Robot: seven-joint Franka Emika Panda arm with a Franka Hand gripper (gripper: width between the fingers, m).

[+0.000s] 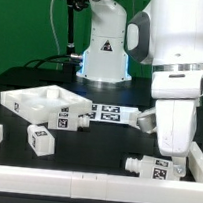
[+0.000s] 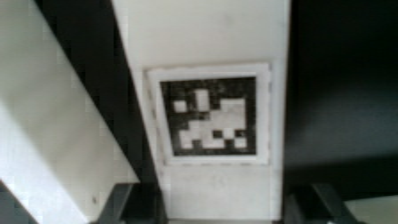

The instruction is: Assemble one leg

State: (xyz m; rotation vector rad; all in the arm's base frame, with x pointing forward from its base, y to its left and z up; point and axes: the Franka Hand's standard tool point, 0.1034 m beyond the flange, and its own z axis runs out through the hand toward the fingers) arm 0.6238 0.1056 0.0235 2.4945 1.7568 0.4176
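In the wrist view a white leg (image 2: 214,90) with a black-and-white tag lies lengthwise between my two dark fingers (image 2: 121,202). My gripper (image 2: 224,205) is closed on it. In the exterior view my gripper (image 1: 155,133) is low over the black table at the right, over this leg (image 1: 140,118), and one finger shows below the hand. A second leg (image 1: 41,136) lies at the front left and a third leg (image 1: 153,167) against the front of the white panel.
The large white square panel (image 1: 30,96) lies at the exterior view's left. The marker board (image 1: 108,112) lies flat at mid-table behind my leg. A white raised border (image 1: 82,178) runs along the table's front and left. A lamp stand and the arm's base stand at the back.
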